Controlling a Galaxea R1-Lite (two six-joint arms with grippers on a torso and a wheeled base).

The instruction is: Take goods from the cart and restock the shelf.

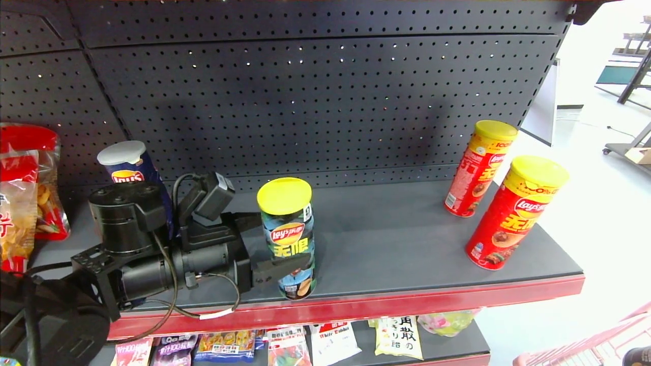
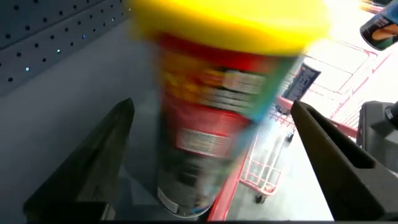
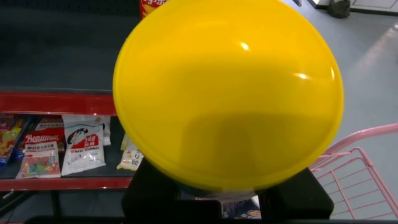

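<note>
A teal chips can [image 1: 287, 239] with a yellow lid stands upright near the front edge of the dark shelf [image 1: 407, 244]. My left gripper [image 1: 274, 244] is open around it, one finger in front and one behind. The left wrist view shows a gap between each finger and the can [image 2: 211, 143] inside the left gripper [image 2: 211, 109]. My right gripper [image 3: 224, 199] is shut on another can, whose yellow lid [image 3: 227, 93] hides the can's body and most of the fingers.
Two red cans [image 1: 480, 168] [image 1: 513, 213] stand at the shelf's right end. A blue can with a grey lid [image 1: 133, 168] and snack bags [image 1: 20, 203] are at the left. Snack packs [image 1: 325, 340] fill the lower shelf. The pink cart [image 1: 600, 345] is at the lower right.
</note>
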